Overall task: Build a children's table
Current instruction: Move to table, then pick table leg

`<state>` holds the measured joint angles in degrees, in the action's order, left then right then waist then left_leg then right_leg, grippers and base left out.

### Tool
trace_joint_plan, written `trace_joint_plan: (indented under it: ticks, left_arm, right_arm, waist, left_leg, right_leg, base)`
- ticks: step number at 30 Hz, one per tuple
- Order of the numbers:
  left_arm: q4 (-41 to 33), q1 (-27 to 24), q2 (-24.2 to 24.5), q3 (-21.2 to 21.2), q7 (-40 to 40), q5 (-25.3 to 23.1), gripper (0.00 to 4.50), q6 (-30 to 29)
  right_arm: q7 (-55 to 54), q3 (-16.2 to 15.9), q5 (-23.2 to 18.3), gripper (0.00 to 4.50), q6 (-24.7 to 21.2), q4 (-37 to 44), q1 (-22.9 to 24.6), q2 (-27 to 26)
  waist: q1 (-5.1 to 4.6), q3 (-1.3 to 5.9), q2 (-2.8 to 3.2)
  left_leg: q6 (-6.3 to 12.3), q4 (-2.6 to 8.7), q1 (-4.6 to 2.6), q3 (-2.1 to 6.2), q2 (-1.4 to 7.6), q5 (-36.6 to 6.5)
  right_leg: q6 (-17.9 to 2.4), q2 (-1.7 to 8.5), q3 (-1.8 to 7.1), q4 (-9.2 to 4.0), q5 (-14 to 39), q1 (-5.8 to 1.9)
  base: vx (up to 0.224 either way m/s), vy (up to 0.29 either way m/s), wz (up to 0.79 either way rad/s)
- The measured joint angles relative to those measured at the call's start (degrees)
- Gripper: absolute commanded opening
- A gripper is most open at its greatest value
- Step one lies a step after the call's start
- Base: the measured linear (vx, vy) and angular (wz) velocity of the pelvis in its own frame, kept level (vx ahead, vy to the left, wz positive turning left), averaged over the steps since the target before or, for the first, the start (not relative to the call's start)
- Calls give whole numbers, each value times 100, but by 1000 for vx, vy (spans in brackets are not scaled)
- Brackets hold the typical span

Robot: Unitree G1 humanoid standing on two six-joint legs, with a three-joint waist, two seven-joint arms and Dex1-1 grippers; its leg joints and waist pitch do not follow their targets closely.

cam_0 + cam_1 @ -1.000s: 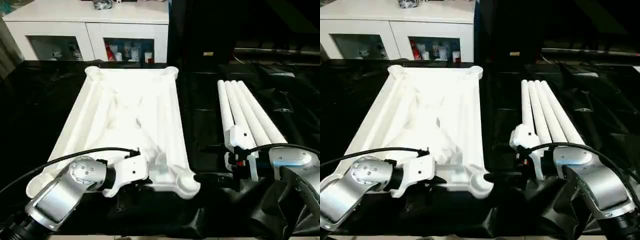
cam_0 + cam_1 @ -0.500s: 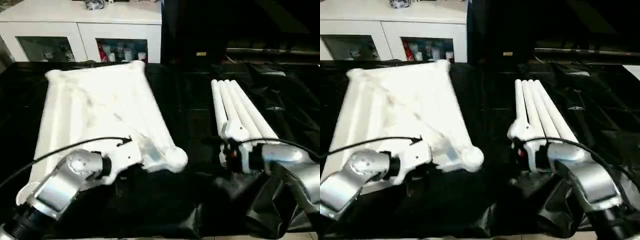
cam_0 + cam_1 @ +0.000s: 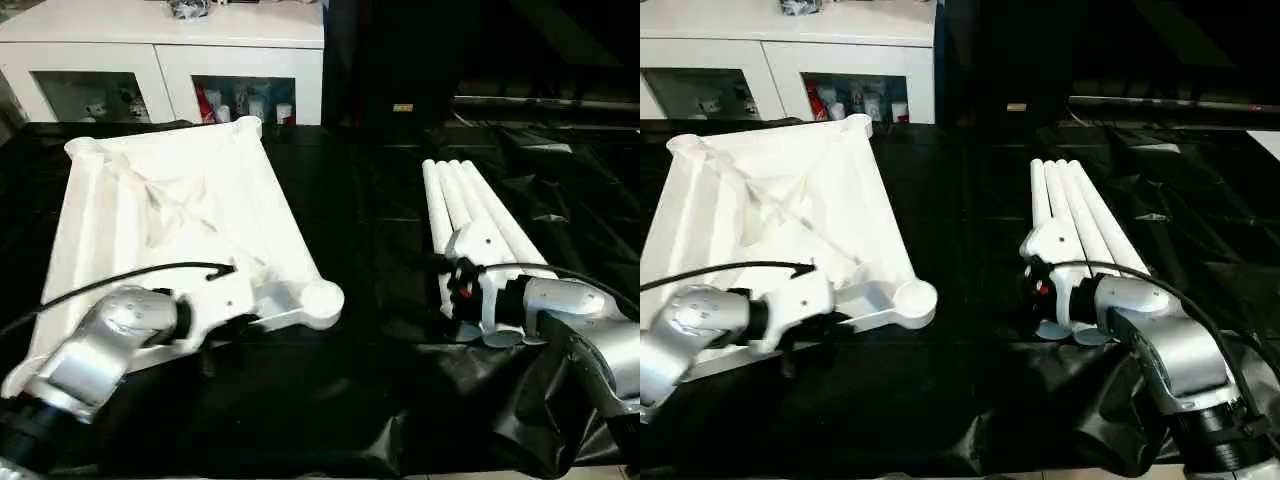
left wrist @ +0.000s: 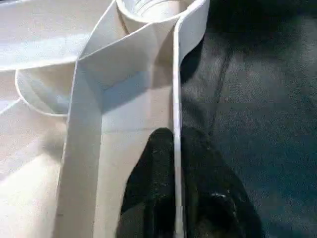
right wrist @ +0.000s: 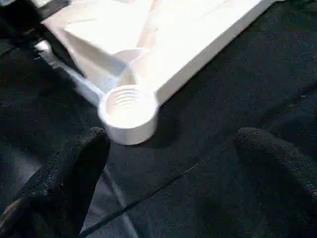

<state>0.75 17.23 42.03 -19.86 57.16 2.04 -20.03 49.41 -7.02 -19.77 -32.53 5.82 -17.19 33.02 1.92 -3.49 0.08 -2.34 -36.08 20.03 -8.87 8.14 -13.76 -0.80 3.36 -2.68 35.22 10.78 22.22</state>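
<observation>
Now the left claw (image 4: 174,158), clamped on the tabletop (image 3: 170,215) rim, has swung it leftward; the right claw (image 5: 173,163), spread empty, faces a corner socket (image 5: 128,113) beside the legs (image 3: 478,215).

A black cover (image 3: 380,210), wrinkled and glossy, spreads over the work table. At the far left stands a white cabinet (image 3: 170,50) with glass doors; small bottles (image 3: 245,105) show behind the glass. Some dark clutter (image 3: 190,8) lies on the cabinet's top.
</observation>
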Motion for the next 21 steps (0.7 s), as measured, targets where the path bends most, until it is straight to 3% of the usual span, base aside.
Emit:
trace_joint_plan:
  ticks: [6, 10, 12, 15, 21]
  left_arm:
    - [-347, -28, 132, 469, 273, 648, 108, -402]
    - [-555, 104, 122, 983, 283, 1082, 143, -652]
    - [-615, 205, 128, 1179, 267, 1167, 150, -714]
    - [-683, 289, 89, 1231, 187, 1170, 181, -745]
    - [-849, 350, -477, 1199, -322, 1174, 226, -859]
  right_arm:
    - [-576, 245, -82, 450, -694, -164, -503, -160]
    - [-1337, 250, 265, 450, -1131, -606, -1049, -499]
    - [-2035, 431, 466, 450, -1548, -1152, -1477, -870]
    - [-2692, 681, 594, 450, -1808, -1633, -1731, -1089]
    - [-3645, 927, 808, 450, -2239, -2334, -2113, -1457]
  waist:
    - [39, 0, -3]
    - [29, -3, -10]
    - [14, -3, -12]
    - [44, -4, -22]
    - [76, -9, -36]
  left_leg:
    - [-3, 0, 1, -6, 1, 3]
    - [-17, 0, 3, -12, 3, 11]
    - [-28, 0, 4, -13, 4, 18]
    - [-36, 6, 11, -19, 7, 23]
    - [-30, 7, 38, -38, 15, 32]
  right_leg:
    - [-4, 0, 0, 3, -2, 18]
    - [-8, 1, 1, 13, -5, 29]
    - [-9, 1, 3, 23, -5, 36]
    - [-9, 1, 4, 31, -5, 49]
    - [-13, 1, 7, 47, -2, 85]
  base:
    - [0, 0, 0]
    - [0, 0, 0]
    - [0, 0, 0]
    - [0, 0, 0]
    - [0, 0, 0]
